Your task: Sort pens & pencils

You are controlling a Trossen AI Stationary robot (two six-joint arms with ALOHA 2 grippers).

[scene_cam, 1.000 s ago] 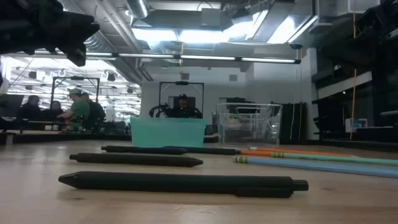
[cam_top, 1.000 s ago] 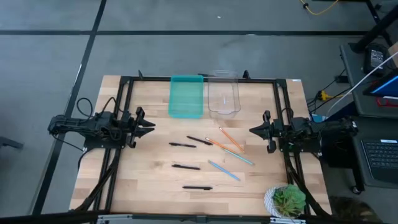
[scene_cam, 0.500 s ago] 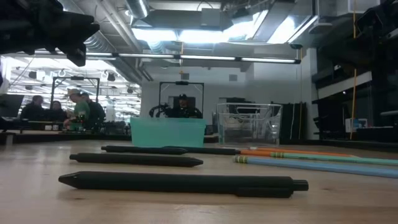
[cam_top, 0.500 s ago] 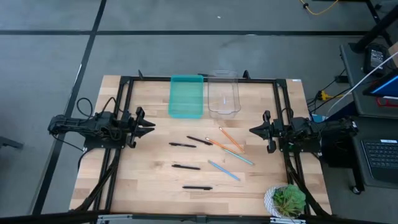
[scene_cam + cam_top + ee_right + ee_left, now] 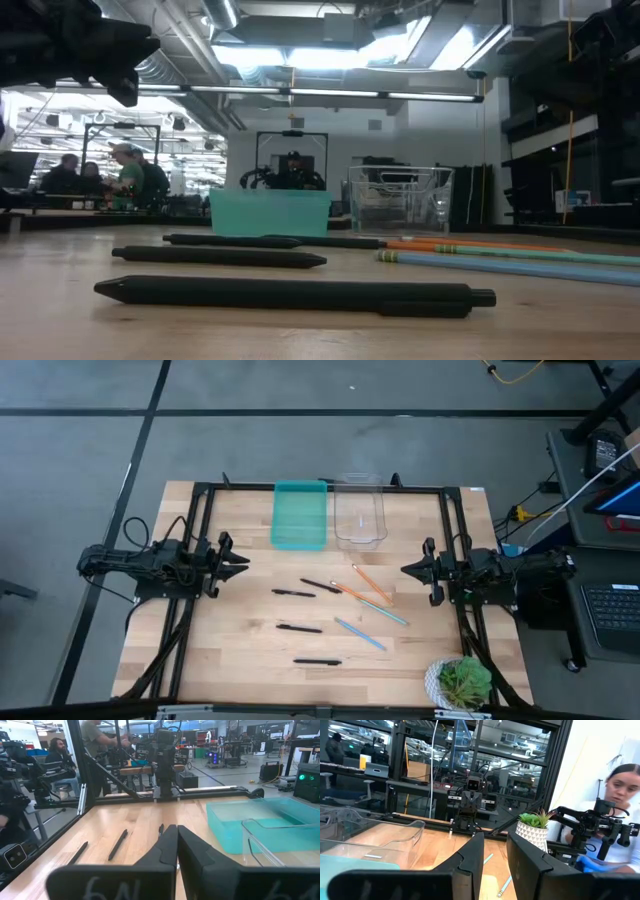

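Note:
Several black pens lie flat on the wooden table: one (image 5: 293,593), one (image 5: 321,586), one (image 5: 300,628) and one (image 5: 317,661) nearest the front edge. To their right lie two orange pencils (image 5: 372,584) (image 5: 350,593) and two light blue pencils (image 5: 360,634) (image 5: 386,613). My left gripper (image 5: 245,563) hovers at the table's left side, its fingers (image 5: 472,860) a little apart and holding nothing. My right gripper (image 5: 404,569) hovers at the right side, shut and holding nothing, with its fingertips (image 5: 170,832) meeting.
A teal bin (image 5: 299,515) and a clear bin (image 5: 360,512) stand side by side at the table's far edge. A potted plant (image 5: 460,682) sits at the front right corner. A black frame (image 5: 200,500) runs around the table. People show in the room beyond.

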